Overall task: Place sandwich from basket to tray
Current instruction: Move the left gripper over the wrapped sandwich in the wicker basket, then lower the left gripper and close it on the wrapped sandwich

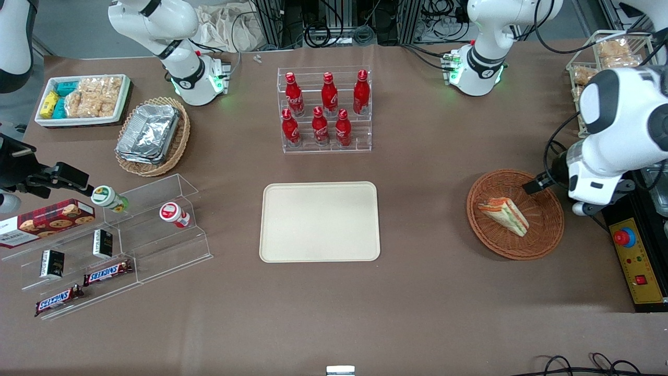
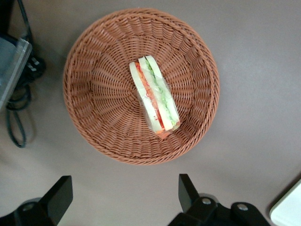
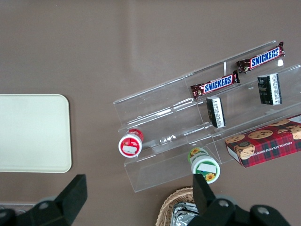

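Cream tray bare, sandwich in its basket, arm hanging above.

The flat cream-beige rectangular tray [image 1: 319, 221] sits mid-table; toward the working arm's end, the round reddish-brown wicker basket [image 1: 543, 230] holds the triangular white-bread sandwich [image 1: 504, 214] with orange, red and green layers. The black two-finger gripper [image 2: 124, 197] hovers above the basket's rim, fingers [image 2: 60, 194] spread wide, holding nothing.

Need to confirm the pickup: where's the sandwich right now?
The sandwich lies in the basket toward the working arm's end, with the open gripper above.
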`<control>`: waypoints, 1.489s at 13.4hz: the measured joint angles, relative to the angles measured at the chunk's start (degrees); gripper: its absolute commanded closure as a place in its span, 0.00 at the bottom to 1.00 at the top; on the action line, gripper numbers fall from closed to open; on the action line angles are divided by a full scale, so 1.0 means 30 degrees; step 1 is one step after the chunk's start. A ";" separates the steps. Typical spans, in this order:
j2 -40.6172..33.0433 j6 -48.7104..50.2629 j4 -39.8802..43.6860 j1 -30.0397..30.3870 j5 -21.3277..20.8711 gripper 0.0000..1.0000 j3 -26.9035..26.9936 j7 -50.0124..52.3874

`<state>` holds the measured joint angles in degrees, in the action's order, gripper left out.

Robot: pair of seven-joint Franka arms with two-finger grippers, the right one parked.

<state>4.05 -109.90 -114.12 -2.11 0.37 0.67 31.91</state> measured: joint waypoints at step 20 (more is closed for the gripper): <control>0.5121 -0.8752 -0.2387 0.0304 0.1641 0.03 0.0262 0.2552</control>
<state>19.42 -136.16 -121.28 -1.20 5.29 1.46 39.56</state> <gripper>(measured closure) 0.004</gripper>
